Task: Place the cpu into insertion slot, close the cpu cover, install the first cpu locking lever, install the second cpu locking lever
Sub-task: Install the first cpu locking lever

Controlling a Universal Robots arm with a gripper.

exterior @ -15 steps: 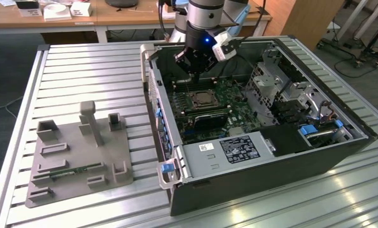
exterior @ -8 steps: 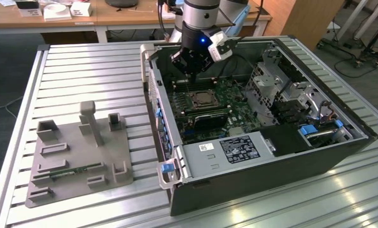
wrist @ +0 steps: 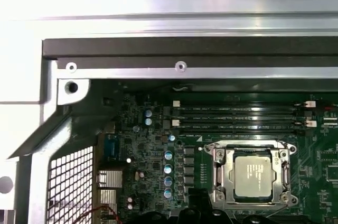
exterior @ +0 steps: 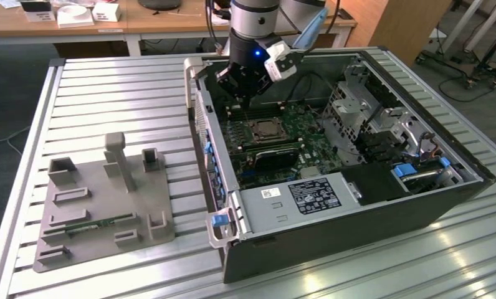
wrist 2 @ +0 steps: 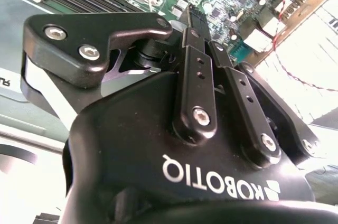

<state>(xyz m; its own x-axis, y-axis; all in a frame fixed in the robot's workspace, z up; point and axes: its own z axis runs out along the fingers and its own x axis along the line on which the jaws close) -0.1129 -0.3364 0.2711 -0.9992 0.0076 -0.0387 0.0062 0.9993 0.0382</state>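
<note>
The cpu [wrist: 255, 175], a silvery square chip, lies flat in the insertion slot [wrist: 212, 152] on the green board. The cpu cover [wrist: 221, 177], a thin metal frame, lies down around it, and the chip shows through its window. In the exterior view the cpu [exterior: 269, 129] sits mid-board inside the open computer case. My gripper [exterior: 245, 93] hangs above the board, a little behind the socket and clear of it. Its black fingers [wrist 2: 193, 20] stand close together with nothing between them. A dark fingertip [wrist: 198, 203] shows beside the socket.
Long memory slots [wrist: 237, 115] run along one side of the socket. The case's metal wall [wrist: 185, 49] and a perforated panel [wrist: 68, 182] are close by. A drive cage [exterior: 364, 112] and power supply [exterior: 306, 196] fill the case's near end. A grey fixture tray [exterior: 98, 205] lies on the table.
</note>
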